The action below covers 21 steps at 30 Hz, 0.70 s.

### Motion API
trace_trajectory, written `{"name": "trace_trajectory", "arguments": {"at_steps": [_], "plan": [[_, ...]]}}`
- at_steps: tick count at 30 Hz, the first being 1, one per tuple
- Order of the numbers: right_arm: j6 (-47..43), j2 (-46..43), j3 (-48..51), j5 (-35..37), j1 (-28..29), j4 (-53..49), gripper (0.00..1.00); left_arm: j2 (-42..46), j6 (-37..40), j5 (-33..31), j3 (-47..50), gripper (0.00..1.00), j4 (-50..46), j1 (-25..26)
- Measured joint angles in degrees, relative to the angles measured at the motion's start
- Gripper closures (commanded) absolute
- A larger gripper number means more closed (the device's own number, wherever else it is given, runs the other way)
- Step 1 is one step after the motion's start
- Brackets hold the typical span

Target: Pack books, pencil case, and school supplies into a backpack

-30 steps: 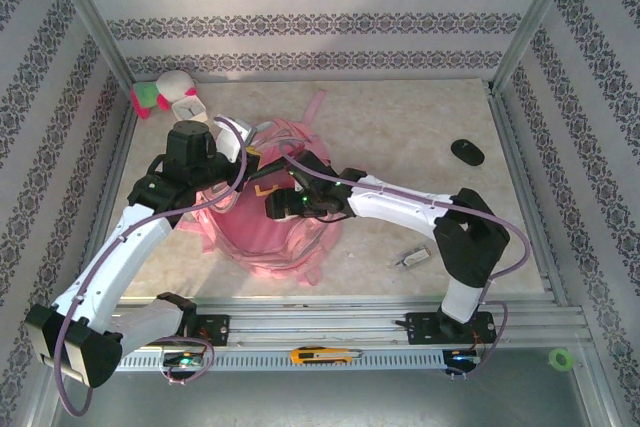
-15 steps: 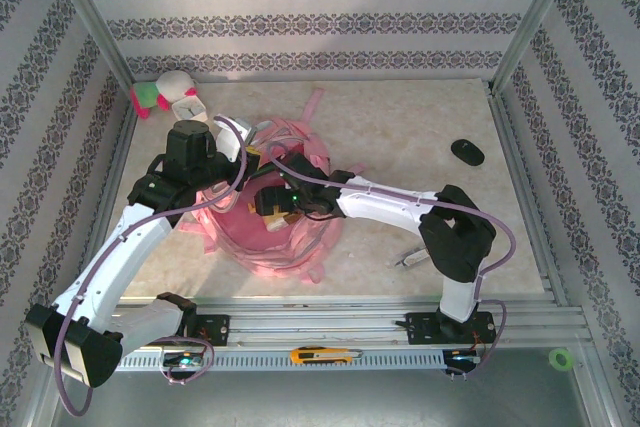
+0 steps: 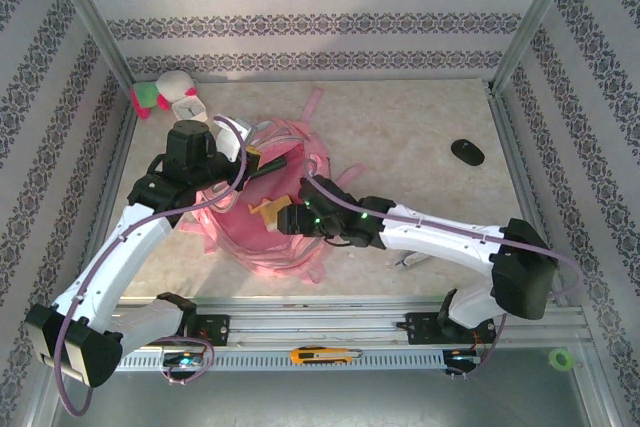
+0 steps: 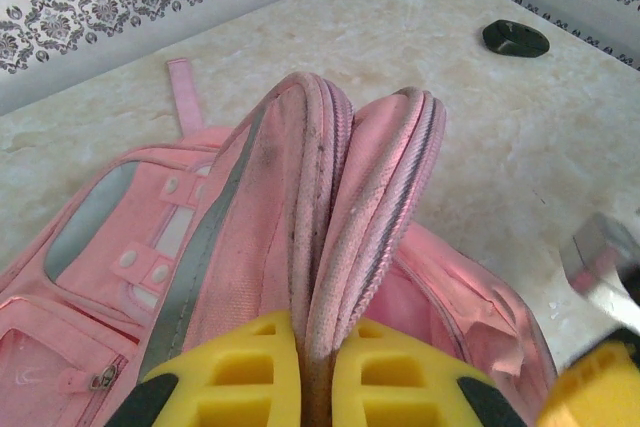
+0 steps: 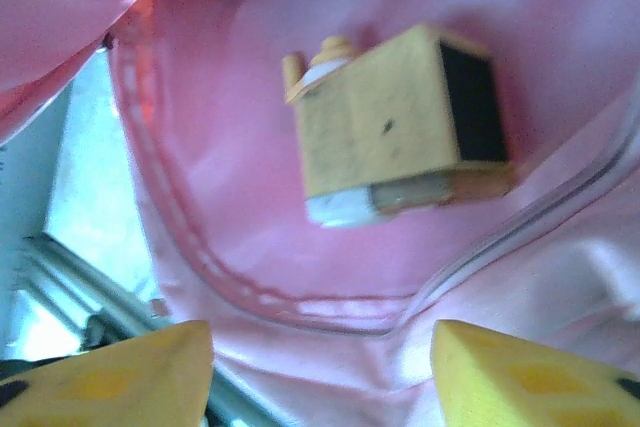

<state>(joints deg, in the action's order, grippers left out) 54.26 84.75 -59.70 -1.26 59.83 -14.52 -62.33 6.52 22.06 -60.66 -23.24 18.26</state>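
The left pincer (image 4: 316,372) clamped the soft pink fabric backpack (image 4: 330,177) (its rim, upright). The right pincer (image 5: 320,362) gaped above a small gold-tan box (image 5: 385,127) inside.

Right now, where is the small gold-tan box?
The gold-tan box lies on the pink backpack, just beyond the open right gripper in the right wrist view; from above, immediately left of it.

Backpack (image 3: 265,247): pink, soft, laid on the table (image 3: 420,137), main pocket open. Gold-tan box (image 5: 395,127): small, lain on the pink lining inside. Silver-grey gadget (image 3: 404,260): tiny, set on the table beside the backpack.
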Motion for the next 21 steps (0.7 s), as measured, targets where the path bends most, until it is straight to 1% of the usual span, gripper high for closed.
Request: {"name": "trace_trajectory", "arguments": {"at_steps": [4, 10, 15, 21], "plan": [[2.9, 3.8, 0.6, 0.0, 1.9, 4.2, 0.55, 0.0, -0.2, 0.0, 0.0, 1.00, 0.0, 0.0], [4.5, 11.6, 0.6, 1.0, 1.6, 10.0, 0.62, 0.0, -0.4, 0.2, 0.0, 1.00, 0.0, 0.0], [3.9, 15.0, -0.3, 1.8, -0.2, 14.3, 0.63, 0.0, -0.6, 0.4, 0.0, 1.00, 0.0, 0.0], [1.2, 18.5, -4.0, 2.1, -3.2, 17.9, 0.63, 0.0, -0.6, 0.4, 0.0, 1.00, 0.0, 0.0]]}}
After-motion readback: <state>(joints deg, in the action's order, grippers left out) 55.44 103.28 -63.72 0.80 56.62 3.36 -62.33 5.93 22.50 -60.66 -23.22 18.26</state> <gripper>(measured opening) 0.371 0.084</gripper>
